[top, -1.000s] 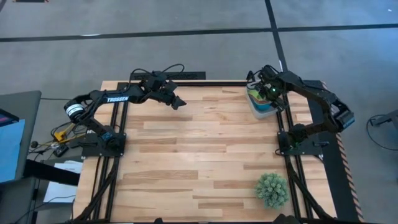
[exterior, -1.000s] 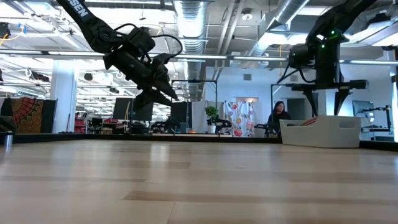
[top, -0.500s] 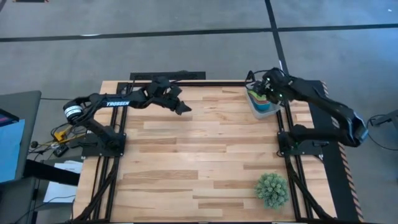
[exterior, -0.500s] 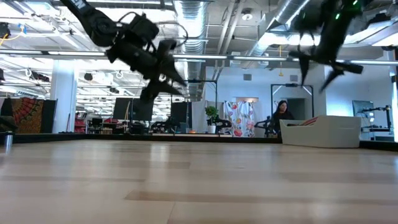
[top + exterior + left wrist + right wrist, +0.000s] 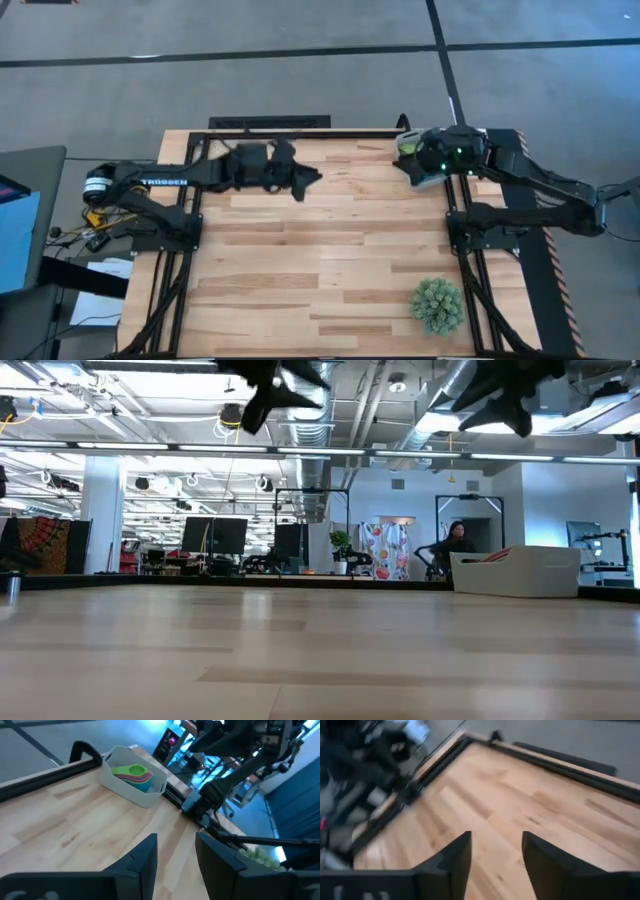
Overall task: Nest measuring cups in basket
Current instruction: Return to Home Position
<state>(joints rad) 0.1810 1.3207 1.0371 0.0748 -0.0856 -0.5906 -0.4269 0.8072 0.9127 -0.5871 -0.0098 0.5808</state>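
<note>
- White "TROSSEN" lettering ran along the left arm (image 5: 163,181).
- One basket (image 5: 125,787) sat at the worktop's (image 5: 320,260) far edge. It held one nested stack of measuring cups (image 5: 131,771), green uppermost; the number of cups could not be told.
- The left gripper (image 5: 176,839) hung high, well left of the basket, jaws parted and empty.
- The right gripper (image 5: 496,836) hung above the basket, jaws released, holding nothing.

My left hand (image 5: 176,837) and right hand (image 5: 496,835) are both black. The bench (image 5: 300,265) is pale blond wood in staggered planks of mixed tone, edged by a black frame (image 5: 350,132). The basket (image 5: 127,790) is light grey. The measuring cups (image 5: 131,770) show green on top, with pink and blue rims beneath. The plant (image 5: 437,304) is dull green.
</note>
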